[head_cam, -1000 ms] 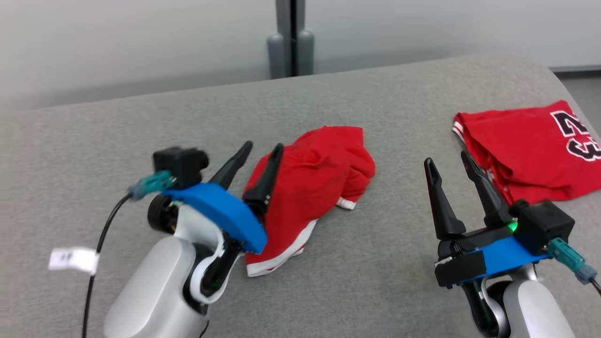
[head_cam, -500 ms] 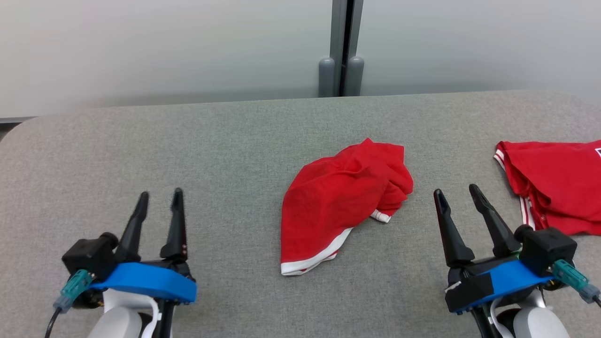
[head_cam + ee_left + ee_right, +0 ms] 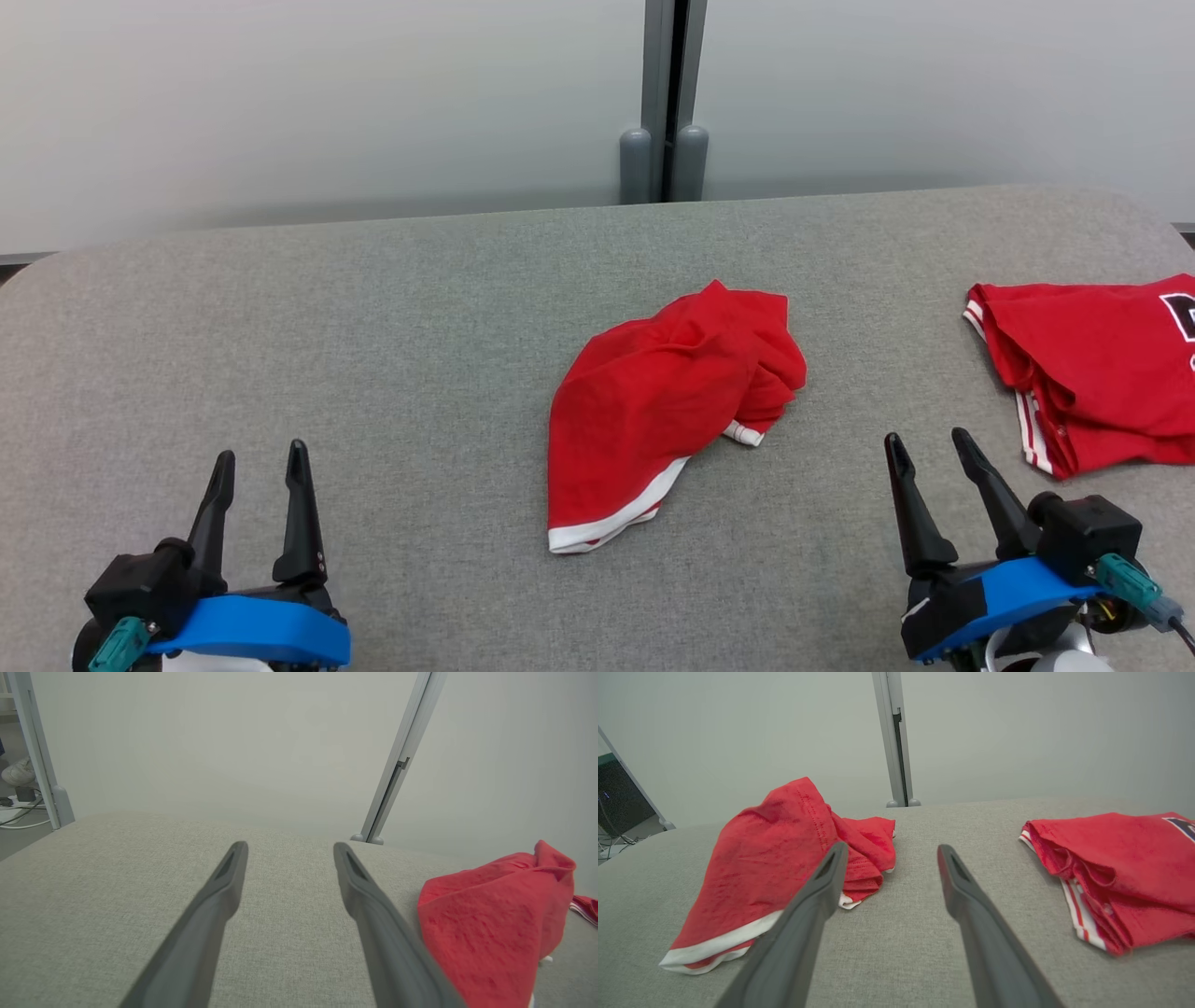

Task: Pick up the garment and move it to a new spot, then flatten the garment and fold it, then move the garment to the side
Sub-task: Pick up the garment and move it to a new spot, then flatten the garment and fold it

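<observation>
Resting low over the near side of the grey tabletop (image 3: 373,308), the left pincer (image 3: 260,453) and right pincer (image 3: 925,437) both stand wide and empty. The crumpled red garment (image 3: 653,411) lies ahead of and between the 2 pincers, touching neither. Another red garment (image 3: 1092,373) lies ahead and to the right of the right pincer. Judged step: approach for a grasp, with flattening not yet done. Next move: advance a pincer to the white-trimmed hem, then close on 1 layer of cloth.
</observation>
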